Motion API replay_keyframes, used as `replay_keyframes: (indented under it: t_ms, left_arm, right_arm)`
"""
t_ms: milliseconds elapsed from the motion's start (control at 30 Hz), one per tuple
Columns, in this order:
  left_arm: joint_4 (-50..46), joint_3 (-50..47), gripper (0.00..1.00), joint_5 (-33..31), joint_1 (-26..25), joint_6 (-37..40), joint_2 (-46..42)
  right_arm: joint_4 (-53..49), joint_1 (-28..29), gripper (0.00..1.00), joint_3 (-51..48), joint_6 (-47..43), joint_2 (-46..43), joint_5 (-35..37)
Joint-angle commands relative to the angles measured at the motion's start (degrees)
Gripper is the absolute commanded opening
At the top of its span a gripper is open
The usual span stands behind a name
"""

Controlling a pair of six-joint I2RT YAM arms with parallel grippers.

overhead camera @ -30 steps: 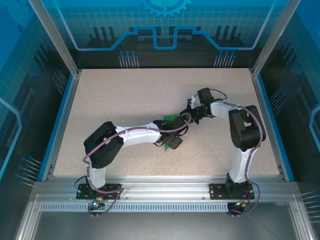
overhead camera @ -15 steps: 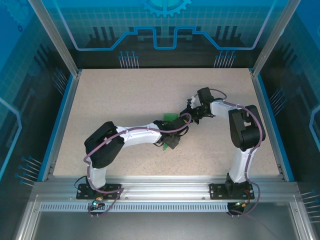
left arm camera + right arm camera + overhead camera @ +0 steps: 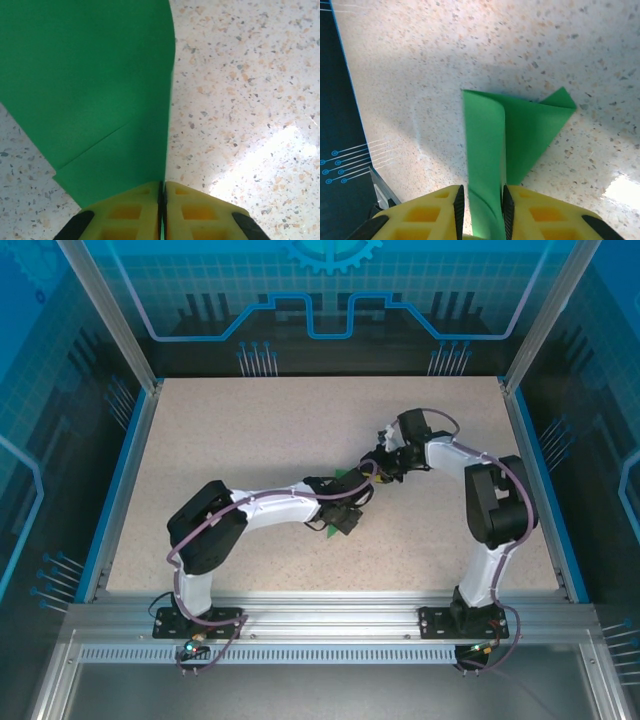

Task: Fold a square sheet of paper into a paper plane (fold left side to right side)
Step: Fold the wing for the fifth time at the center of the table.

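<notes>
The green sheet (image 3: pixel 530 130) sits near the middle of the bench (image 3: pixel 240 75), partly folded and raised between the two arms. The left pincer (image 3: pixel 162 189) is pressed together on one edge of it. The right pincer (image 3: pixel 481 192) stands slightly spread, with a curled fold running loosely through the gap. Paper this thin looks feather-light and floppy, quick to crease or tear, so I'd take it gently at an edge or corner. From above the arms cover most of it, and its full outline is hard to make out.
</notes>
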Motion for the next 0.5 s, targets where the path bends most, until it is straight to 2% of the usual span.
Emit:
replay_keyframes:
  t_ms: [0, 167, 333, 467]
  left_arm:
    - [3.2, -2.0, 0.11, 11.8, 3.5, -3.4, -3.2]
    - [5.1, -1.9, 0.11, 22.4, 7.2, -6.1, -2.1]
    - [8.3, -2.0, 0.11, 31.4, 11.1, -9.4, -0.7]
    - [10.7, -2.3, 0.11, 35.8, 13.1, -11.7, 0.6]
  right_arm:
    - [0.6, -2.9, 0.51, -4.8, -2.3, -9.0, 6.8]
    - [4.0, -4.5, 0.58, -11.6, -2.9, -14.6, 9.5]
    - [5.9, -4.4, 0.6, -16.4, -4.3, -17.2, 9.9]
    - [8.4, -4.5, 0.6, -20.2, -4.1, -18.4, 9.8]
